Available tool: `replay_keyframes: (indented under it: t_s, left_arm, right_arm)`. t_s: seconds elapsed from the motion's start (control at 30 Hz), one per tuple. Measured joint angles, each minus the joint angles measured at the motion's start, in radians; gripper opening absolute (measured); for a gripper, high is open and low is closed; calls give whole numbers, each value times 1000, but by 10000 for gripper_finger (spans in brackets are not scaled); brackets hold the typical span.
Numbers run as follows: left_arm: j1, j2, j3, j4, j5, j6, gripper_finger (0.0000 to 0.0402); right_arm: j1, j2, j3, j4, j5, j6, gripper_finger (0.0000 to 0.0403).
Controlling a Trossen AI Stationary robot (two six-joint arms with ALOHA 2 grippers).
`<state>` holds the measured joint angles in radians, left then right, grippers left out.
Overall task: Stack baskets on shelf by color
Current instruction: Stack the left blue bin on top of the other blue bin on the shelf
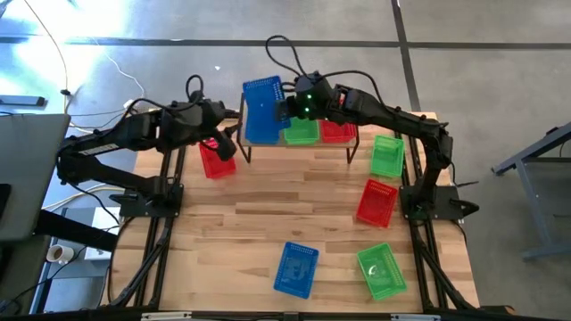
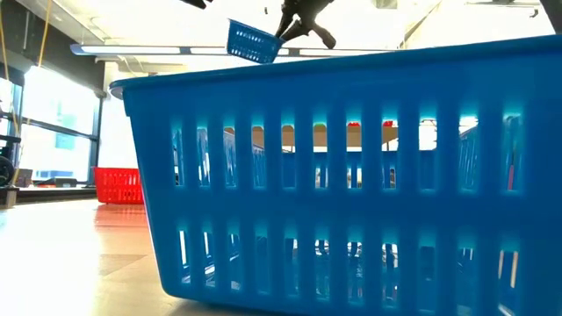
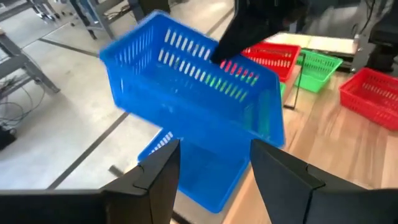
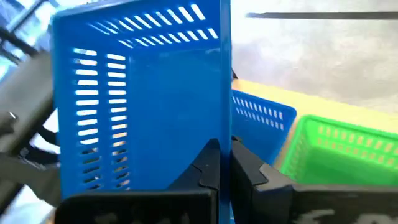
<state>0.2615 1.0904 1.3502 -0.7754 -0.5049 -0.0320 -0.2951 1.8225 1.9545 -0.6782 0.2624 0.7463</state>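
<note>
Here, blue slotted basket [image 1: 263, 109] tilted above shelf [image 1: 350, 140], right tool [image 1: 287, 111] clamped on rim, left tool [image 3: 214, 165] apart.

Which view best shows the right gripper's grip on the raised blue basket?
Right wrist view: the right gripper pinches the raised blue basket by its wall. High view shows it held above the shelf; low view only small and distant; left wrist view its inside, a finger at the rim.

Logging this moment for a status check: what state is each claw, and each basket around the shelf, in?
held blue basket: lifted, tilted above the left end of the shelf
right claw: shut on its wall
left claw: open, empty
green basket: upright on the shelf
red basket: upright on the table, ungripped
</note>
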Motion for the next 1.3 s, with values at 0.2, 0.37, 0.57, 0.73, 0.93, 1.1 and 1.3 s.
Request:
replay_keyframes:
  t_s: [0.2, 0.37, 0.57, 0.73, 0.93, 1.1, 1.3]
  left_arm:
    - [0, -25, 0, -37, -54, 14, 184]
    - [0, -38, 0, -104, -68, 17, 184]
    - [0, -43, 0, -220, -68, -17, 184]
    - [0, -43, 0, -242, -73, -19, 184]
    - [0, -43, 0, -244, -88, -20, 184]
    - [0, -43, 0, -252, -91, -33, 184]
    - [0, -43, 0, -253, -94, -36, 184]
  right_arm:
    - [-11, 18, 0, 40, 4, 143, 0]
    - [-18, 38, 0, 12, -12, 269, 0]
    - [-28, 60, 0, -1, -58, 382, 0]
    - [-41, 76, 0, -21, -129, 423, 0]
    - [-45, 103, 0, -35, -145, 461, 0]
    - [-60, 125, 0, -66, -166, 469, 0]
    - [-79, 129, 0, -74, -165, 458, 0]
